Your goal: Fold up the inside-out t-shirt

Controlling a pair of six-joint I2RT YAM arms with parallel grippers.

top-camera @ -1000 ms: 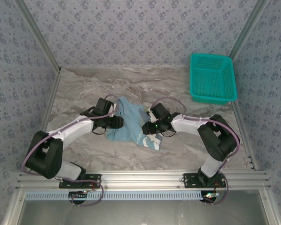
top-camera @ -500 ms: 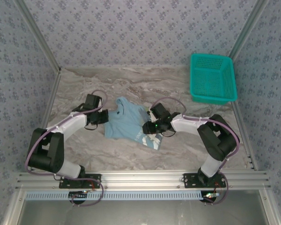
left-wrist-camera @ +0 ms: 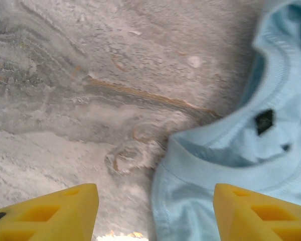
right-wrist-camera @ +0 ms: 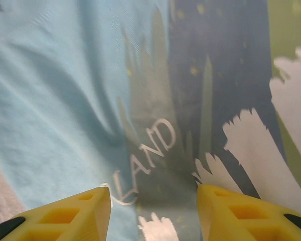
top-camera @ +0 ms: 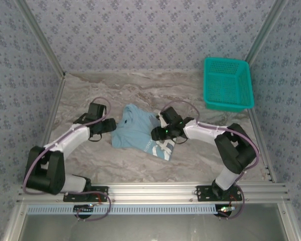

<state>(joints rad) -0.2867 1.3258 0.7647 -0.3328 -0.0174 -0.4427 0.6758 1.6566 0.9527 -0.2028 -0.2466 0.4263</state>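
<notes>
Lying rumpled on the surface [top-camera: 190,90]: light-blue t-shirt [top-camera: 136,133] | left fingers [left-wrist-camera: 45,213] apart, empty, just beside its collar [left-wrist-camera: 215,165] | right fingers [right-wrist-camera: 65,216] apart, over its print [right-wrist-camera: 145,150]

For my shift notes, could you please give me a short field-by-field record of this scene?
t-shirt: light blue, crumpled on the table, not yet folded
print: whitish, at the shirt's near right corner
neck tag: dark, inside the collar
left gripper: open, low by the collar at the shirt's left edge
right gripper: open, just above the print
basket: teal mesh, far right, apart from the shirt
</notes>
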